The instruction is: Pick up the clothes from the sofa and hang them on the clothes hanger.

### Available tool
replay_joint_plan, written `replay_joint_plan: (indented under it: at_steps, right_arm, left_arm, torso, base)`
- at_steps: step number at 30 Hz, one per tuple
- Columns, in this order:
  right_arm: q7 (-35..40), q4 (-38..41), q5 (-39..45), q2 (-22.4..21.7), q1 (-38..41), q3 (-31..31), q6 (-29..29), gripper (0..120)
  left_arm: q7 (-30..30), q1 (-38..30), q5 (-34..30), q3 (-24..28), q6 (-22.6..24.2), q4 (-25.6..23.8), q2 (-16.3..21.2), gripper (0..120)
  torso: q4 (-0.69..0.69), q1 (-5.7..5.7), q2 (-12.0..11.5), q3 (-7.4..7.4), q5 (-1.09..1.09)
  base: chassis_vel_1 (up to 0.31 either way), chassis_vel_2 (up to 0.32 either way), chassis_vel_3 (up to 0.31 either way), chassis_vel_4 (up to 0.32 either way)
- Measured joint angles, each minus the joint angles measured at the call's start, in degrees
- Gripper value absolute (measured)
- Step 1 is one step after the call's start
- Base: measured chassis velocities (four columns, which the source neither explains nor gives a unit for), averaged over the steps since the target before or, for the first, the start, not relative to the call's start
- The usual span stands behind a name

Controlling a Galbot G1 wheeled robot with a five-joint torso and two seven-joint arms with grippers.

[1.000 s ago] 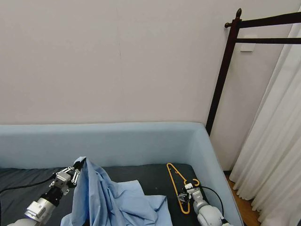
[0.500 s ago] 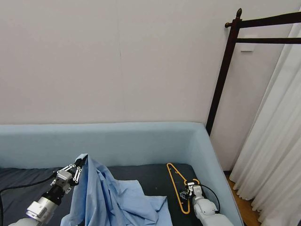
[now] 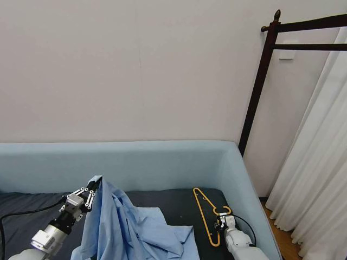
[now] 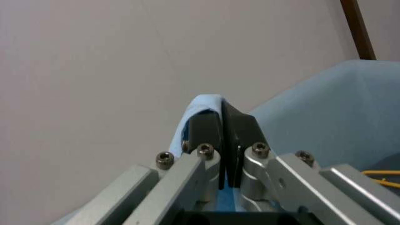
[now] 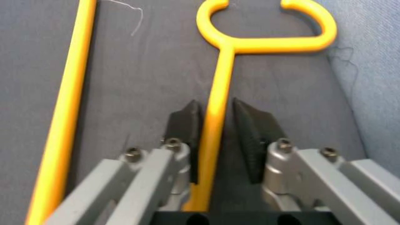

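**Picture edges and gripper fingers cover much of shirt and hanger**

In the head view the blue shirt (image 3: 127, 227) runs off the bottom edge, so its lower hem cannot be seen. The dark clothes rack (image 3: 259, 86) loses its two rails past the right edge and its foot behind the sofa (image 3: 162, 160). In the left wrist view the left gripper (image 4: 223, 115) hides all but a small fold of the cloth. In the right wrist view the yellow hanger (image 5: 223, 84) is cut at the top edge, and one of its shoulder arms disappears beneath the right gripper (image 5: 217, 110).
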Motion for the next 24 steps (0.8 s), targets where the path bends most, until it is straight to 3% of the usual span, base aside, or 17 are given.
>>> replay_joint_plan:
  at_steps: [3,6,9,12,14,18,19,22,23,24]
  right_arm:
    - [0.25,0.89,-1.52,-0.55,-0.66,-0.36,0.14,7]
    - [0.15,0.96,-5.10,-1.27,-1.32,-0.84,4.23,5]
    - [-0.27,5.94,-3.22,-3.24,-3.43,-2.65,6.84,5]
    - [0.85,21.18,-0.20,-8.01,-8.79,-6.01,9.09,5]
    - [0.85,23.42,-0.43,-8.75,-9.71,-6.28,9.96,5]
    - [0.52,49.03,-8.48,-17.47,-22.65,-5.15,18.71,5]
    - [0.52,49.03,-8.48,-17.47,-22.65,-5.15,18.71,5]
    - [0.87,61.18,-16.97,-22.21,-33.46,-3.22,23.72,5]
    - [0.87,61.18,-16.97,-22.21,-33.46,-3.22,23.72,5]
    - [1.27,63.72,-22.69,-22.82,-37.19,-3.06,26.18,5]
  left_arm:
    - [-0.01,-0.09,0.00,0.07,-0.05,0.00,-0.06,0]
    - [-0.02,-0.11,-0.05,0.07,-0.10,-0.06,-0.06,0]
    - [-0.02,-0.09,-0.44,0.05,-0.17,-0.27,0.12,0]
    - [-0.04,-0.21,-1.26,0.01,-0.20,-0.34,0.65,0]
    - [-0.04,-0.23,-1.34,0.02,-0.20,-0.33,0.69,0]
    - [-0.08,-0.42,-4.02,0.17,-0.10,-0.21,1.55,0]
    - [-0.08,-0.42,-4.02,0.17,-0.10,-0.21,1.55,0]
    - [-0.06,-0.45,-6.01,-0.04,-0.16,-0.78,2.18,0]
    - [-0.06,-0.45,-6.01,-0.04,-0.16,-0.78,2.18,0]
    - [-0.05,-0.40,-6.74,-0.32,-0.27,-1.44,2.33,0]
  torso:
    - [0.00,0.00,0.00,0.00,0.00]
    - [-0.01,0.00,-0.01,0.01,0.00]
    - [-0.06,0.00,-0.01,0.02,-0.01]
    - [0.00,0.00,0.00,0.01,-0.01]
    - [0.00,0.01,0.00,0.01,-0.01]
    - [-0.01,0.00,0.00,0.00,0.00]
    - [-0.01,0.00,0.00,0.00,0.00]
    - [-0.03,-0.01,0.01,-0.01,-0.02]
    - [-0.03,-0.01,0.01,-0.01,-0.02]
    - [-0.04,-0.01,0.01,-0.01,0.01]
  base:
    - [0.000,0.000,0.000,0.000]
    - [0.000,0.000,0.000,0.000]
    - [0.000,0.000,0.000,0.000]
    - [0.000,0.000,0.000,0.000]
    - [0.000,0.000,0.000,0.000]
    - [0.000,0.000,0.000,0.000]
    - [0.000,0.000,0.000,0.000]
    - [0.000,0.000,0.000,0.000]
    - [0.000,0.000,0.000,0.000]
    - [0.000,0.000,0.000,0.000]
